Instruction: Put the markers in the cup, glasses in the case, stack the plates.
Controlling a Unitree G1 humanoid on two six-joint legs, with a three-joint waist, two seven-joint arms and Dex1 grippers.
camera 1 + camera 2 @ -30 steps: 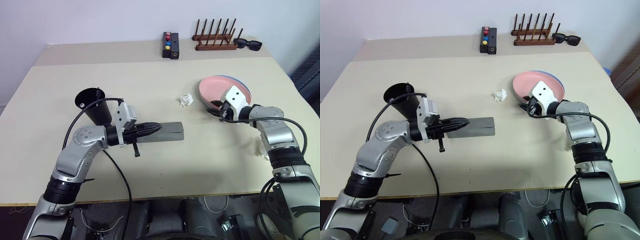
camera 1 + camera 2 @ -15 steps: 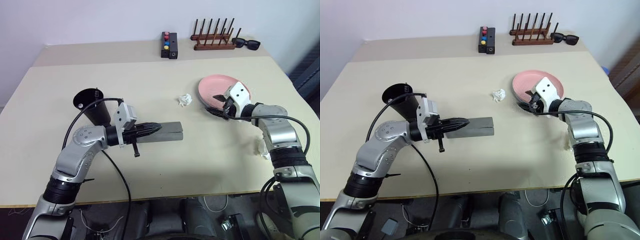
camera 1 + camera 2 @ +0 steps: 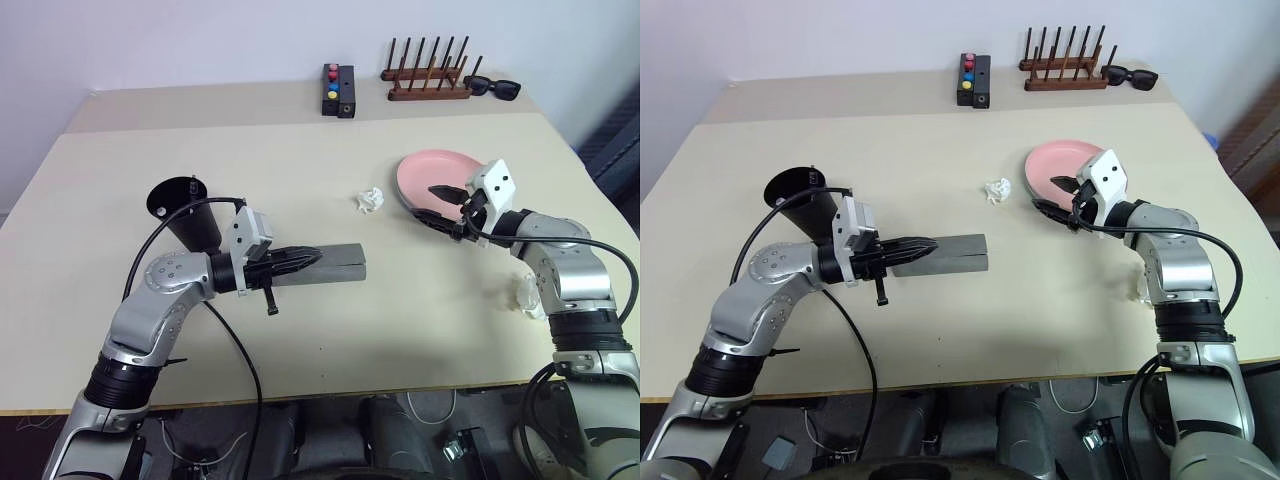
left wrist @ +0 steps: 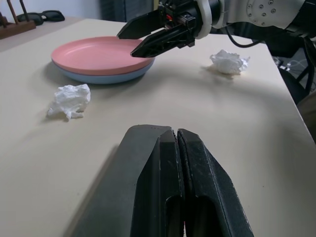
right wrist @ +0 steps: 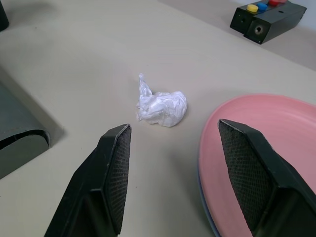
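Observation:
The salmon pink plate [image 3: 436,175] lies stacked on the light blue plate [image 4: 106,76] at the table's right. My right gripper [image 3: 432,205] hovers just over their near rim, open and empty. Its fingers [image 5: 114,168] frame a paper wad and the pink rim. Left of centre, the grey case [image 3: 340,265] lies flat with its lid down, and my left gripper [image 3: 315,255] is shut, level over the case's left end. The black cup [image 3: 190,212] stands upright behind my left arm, with a small dark tip poking above its rim. The markers' bodies and the glasses are hidden.
One crumpled white paper [image 3: 372,200] lies between the case and the plates, another [image 3: 527,293] near the right edge. At the back stand a black box with coloured buttons [image 3: 340,90], a wooden peg rack [image 3: 430,78] and black sunglasses [image 3: 495,88].
The pink plate has slid squarely over the blue one. My right gripper has lifted off the plates' rim and drawn back a little, jaws apart. The left arm has not moved.

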